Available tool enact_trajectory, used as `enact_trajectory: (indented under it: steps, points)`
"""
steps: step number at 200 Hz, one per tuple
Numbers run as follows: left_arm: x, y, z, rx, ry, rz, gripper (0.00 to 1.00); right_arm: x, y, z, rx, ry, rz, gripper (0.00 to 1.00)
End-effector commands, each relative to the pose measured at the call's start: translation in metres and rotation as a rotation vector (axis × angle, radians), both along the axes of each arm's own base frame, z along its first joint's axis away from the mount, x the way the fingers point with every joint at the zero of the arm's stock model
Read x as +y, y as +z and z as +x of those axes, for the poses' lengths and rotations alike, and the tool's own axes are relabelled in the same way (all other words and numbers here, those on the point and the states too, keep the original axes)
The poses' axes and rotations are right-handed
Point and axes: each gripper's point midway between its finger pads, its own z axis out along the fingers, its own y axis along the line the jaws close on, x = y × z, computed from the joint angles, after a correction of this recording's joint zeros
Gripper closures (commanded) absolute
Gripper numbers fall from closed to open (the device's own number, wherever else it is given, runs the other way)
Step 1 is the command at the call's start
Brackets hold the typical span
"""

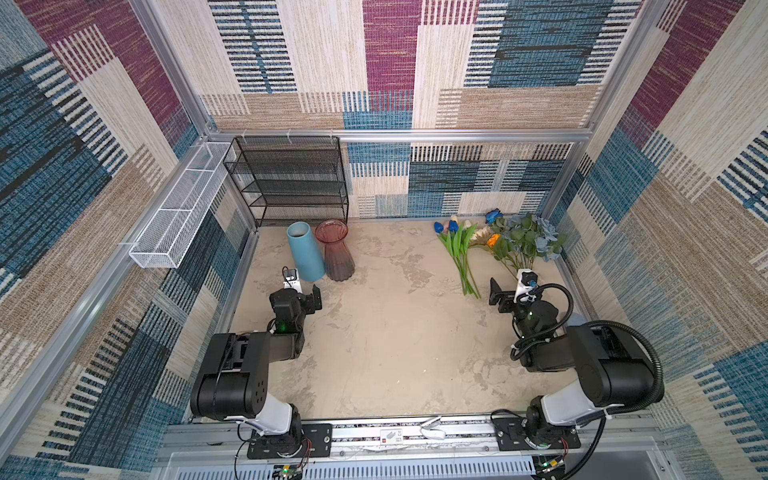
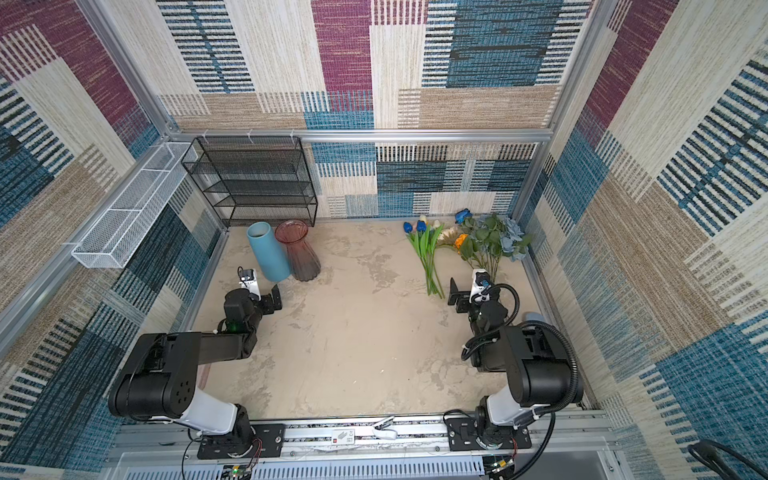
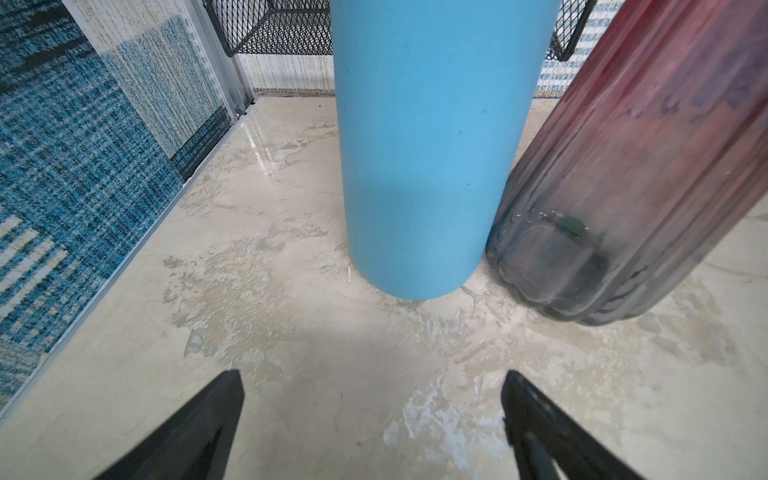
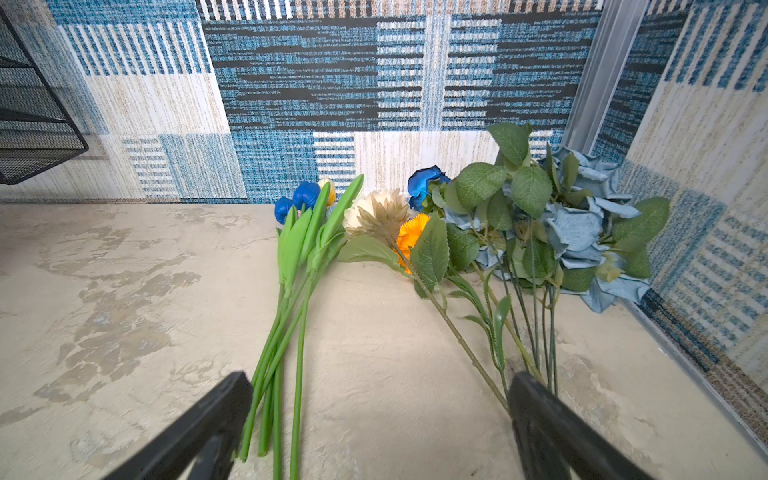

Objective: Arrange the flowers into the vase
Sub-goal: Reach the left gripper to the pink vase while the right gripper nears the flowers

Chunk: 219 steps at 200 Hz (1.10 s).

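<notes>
Judged as the very start: first pick not yet made. Flowers [image 1: 494, 245] all flat on the worktop [image 1: 395, 332] in the far right corner, heads toward the back wall [image 1: 457, 187], cut ends toward the right arm [image 1: 536, 316]. No bloom in the blue vase [image 1: 305, 253] or the pink glass vase [image 1: 336, 251]. Both upright at far left, just beside each other, bases seemingly touching in the left wrist view.

Right jaws: spread wide, empty, low over the worktop, aimed along the stems. In the right wrist view, tulips [image 4: 297, 257] bunched, cut ends lying between the jaws, hard by one finger [image 4: 208, 424]. Leafy stems of the cream sunflower [image 4: 376, 214] and dusty-blue roses [image 4: 582, 224] running up to the other finger [image 4: 548, 428]; contact unclear. Orange flower [image 4: 409, 237] and bright blue rose [image 4: 424, 185] tucked further back, near the wall.

Left jaws: also wide, empty, facing the foot of the blue vase, near but apart.

Next move, as a guess: ease forward and down, close on one tulip stem near its cut end, not the whole bunch. Stems overlapping, so likely to drag neighbours. Then lift, carry across to a vase mouth, stem end first. Which vase meant: cannot tell. Left jaws free to steady it.
</notes>
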Motion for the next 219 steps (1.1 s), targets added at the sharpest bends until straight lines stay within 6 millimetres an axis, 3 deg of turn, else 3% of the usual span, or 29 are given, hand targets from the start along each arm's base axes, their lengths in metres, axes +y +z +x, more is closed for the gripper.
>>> enact_trajectory:
  steps: [1,64,76,90,115,127,145,169,195,198,219]
  points:
    - [0.001,0.005,0.002,-0.022,0.008,-0.010,0.00,0.001,0.010,0.002,-0.039,0.008,0.001,0.00]
    - [-0.004,0.013,-0.001,-0.055,-0.013,-0.004,0.02,0.001,0.013,0.001,-0.048,0.005,0.002,0.00]
    - [-0.013,0.031,-0.011,-0.093,-0.033,0.038,0.02,0.002,0.021,0.001,-0.039,0.009,0.002,0.00]
    - [-0.023,0.072,-0.029,-0.153,-0.007,0.088,0.01,0.002,0.039,0.002,-0.017,0.007,0.030,0.05]
    - [-0.062,0.134,-0.066,-0.239,-0.174,-0.070,0.00,0.014,0.088,-0.028,-0.136,0.073,0.088,0.04]
    - [-0.078,0.151,-0.082,-0.311,-0.252,-0.112,0.00,0.024,0.103,-0.042,-0.188,0.130,0.092,0.02]
    - [-0.093,0.156,-0.092,-0.335,-0.318,-0.122,0.01,0.031,0.113,-0.056,-0.235,0.164,0.109,0.01]
    - [-0.105,0.149,-0.083,-0.314,-0.354,-0.110,0.01,0.044,0.119,-0.065,-0.283,0.236,0.111,0.00]
    - [-0.120,0.145,-0.056,-0.329,-0.394,-0.102,0.01,0.058,0.116,-0.059,-0.264,0.306,0.110,0.00]
    - [-0.121,0.153,-0.053,-0.366,-0.396,-0.104,0.01,0.059,0.115,-0.058,-0.264,0.310,0.110,0.00]
    - [-0.133,0.154,-0.030,-0.418,-0.425,-0.105,0.00,0.065,0.118,-0.058,-0.278,0.332,0.117,0.00]
